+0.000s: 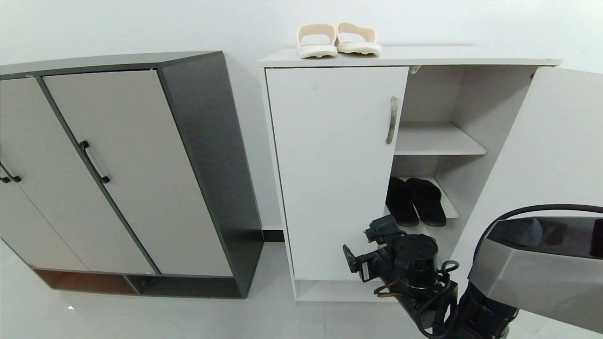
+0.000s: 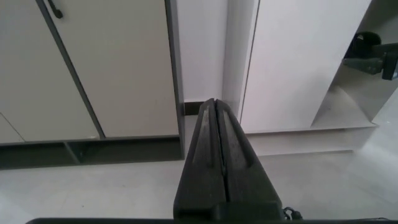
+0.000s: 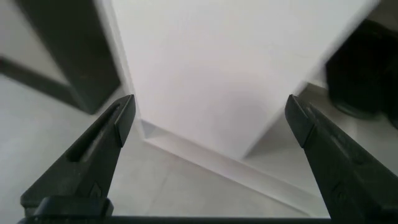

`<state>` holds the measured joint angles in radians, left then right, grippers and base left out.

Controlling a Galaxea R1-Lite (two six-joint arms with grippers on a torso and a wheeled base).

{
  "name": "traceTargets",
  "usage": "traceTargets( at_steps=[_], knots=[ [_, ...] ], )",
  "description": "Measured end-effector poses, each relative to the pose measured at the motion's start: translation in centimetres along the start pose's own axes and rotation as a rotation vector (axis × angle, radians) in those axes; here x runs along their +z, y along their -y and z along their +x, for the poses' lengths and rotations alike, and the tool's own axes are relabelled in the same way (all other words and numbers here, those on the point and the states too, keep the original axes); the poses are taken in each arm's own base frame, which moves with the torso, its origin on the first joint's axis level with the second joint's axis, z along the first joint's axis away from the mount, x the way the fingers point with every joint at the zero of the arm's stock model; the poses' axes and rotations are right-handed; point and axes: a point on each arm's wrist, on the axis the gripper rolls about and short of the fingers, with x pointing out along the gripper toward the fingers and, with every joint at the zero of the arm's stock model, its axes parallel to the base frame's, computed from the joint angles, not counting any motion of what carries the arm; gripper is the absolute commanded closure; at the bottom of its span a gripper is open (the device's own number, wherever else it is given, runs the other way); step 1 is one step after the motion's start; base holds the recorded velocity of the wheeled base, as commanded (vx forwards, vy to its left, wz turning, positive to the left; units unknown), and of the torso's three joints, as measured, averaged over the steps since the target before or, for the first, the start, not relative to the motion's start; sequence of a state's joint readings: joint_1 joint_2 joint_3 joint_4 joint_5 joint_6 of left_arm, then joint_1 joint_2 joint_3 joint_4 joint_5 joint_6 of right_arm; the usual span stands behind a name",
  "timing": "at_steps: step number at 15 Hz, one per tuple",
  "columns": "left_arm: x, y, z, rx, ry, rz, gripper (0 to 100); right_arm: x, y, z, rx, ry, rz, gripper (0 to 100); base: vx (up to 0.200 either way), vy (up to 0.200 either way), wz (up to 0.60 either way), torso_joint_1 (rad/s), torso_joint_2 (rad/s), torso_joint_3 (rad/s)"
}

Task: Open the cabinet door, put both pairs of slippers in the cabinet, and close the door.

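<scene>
Currently noted: right pincer point(image 1: 363, 246) spread wide, empty, just short of flat black slipper pair point(image 1: 415, 201) inside white wooden cabinet point(image 1: 337, 165); left pincer point(image 2: 216, 112) clenched.

The right arm point(image 1: 426, 282) sits low at five o'clock in the head view. Its right gripper point(image 1: 363, 245) points toward eleven o'clock, jaws spread wide. The left gripper point(image 2: 215, 111) has its fingers pressed flat together.

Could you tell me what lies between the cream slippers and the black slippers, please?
In the head view, the white cabinet's top panel and one white shelf lie between the cream slippers and black slippers.
</scene>
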<state>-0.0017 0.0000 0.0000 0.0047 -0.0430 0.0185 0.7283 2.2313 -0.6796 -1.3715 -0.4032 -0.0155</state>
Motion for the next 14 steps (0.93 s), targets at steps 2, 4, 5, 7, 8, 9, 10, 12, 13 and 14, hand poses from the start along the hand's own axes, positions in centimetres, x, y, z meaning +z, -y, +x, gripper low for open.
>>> traceTargets(
  at_steps=[2, 4, 5, 7, 8, 9, 10, 12, 13, 14],
  knots=[
    [0.0, 0.0, 0.0, 0.001, 0.0, 0.0, 100, 0.02, -0.1, -0.04, 0.004, 0.002, 0.001, 0, 0.0, 0.0, 0.0, 0.0, 0.0, 0.0],
    [0.0, 0.0, 0.0, 0.001, 0.0, 0.0, 100, 0.06, -0.02, -0.06, 0.014, 0.01, 0.002, 0, 0.0, 0.0, 0.0, 0.0, 0.0, 0.0],
    [0.0, 0.0, 0.0, 0.0, 0.0, 0.0, 100, 0.01, 0.03, -0.09, 0.013, 0.009, -0.002, 0, 0.0, 0.0, 0.0, 0.0, 0.0, 0.0],
    [0.0, 0.0, 0.0, 0.0, 0.0, 0.0, 100, -0.11, -0.06, -0.23, 0.018, 0.005, -0.005, 0, 0.0, 0.0, 0.0, 0.0, 0.0, 0.0],
    [0.0, 0.0, 0.0, 0.0, 0.0, 0.0, 100, -0.17, 0.0, -0.23, 0.017, 0.002, -0.006, 0, 0.0, 0.0, 0.0, 0.0, 0.0, 0.0],
    [0.0, 0.0, 0.0, 0.001, 0.0, 0.0, 100, -0.19, 0.08, -0.22, 0.014, 0.0, -0.007, 0, 0.0, 0.0, 0.0, 0.0, 0.0, 0.0],
    [0.0, 0.0, 0.0, 0.0, 0.0, 0.0, 100, -0.21, -0.02, -0.26, 0.017, 0.0, -0.008, 0, 0.0, 0.0, 0.0, 0.0, 0.0, 0.0],
    [0.0, 0.0, 0.0, 0.0, 0.0, 0.0, 100, -0.23, 0.01, -0.25, 0.016, -0.001, -0.008, 0, 0.0, 0.0, 0.0, 0.0, 0.0, 0.0],
    [0.0, 0.0, 0.0, 0.0, 0.0, 0.0, 100, -0.25, 0.04, -0.23, 0.015, -0.002, -0.008, 0, 0.0, 0.0, 0.0, 0.002, -0.05, -0.041],
    [0.0, 0.0, 0.0, 0.0, 0.0, 0.0, 100, -0.3, 0.07, -0.21, 0.014, -0.005, -0.009, 0, 0.0, 0.0, 0.0, 0.002, -0.21, -0.222]
  ],
)
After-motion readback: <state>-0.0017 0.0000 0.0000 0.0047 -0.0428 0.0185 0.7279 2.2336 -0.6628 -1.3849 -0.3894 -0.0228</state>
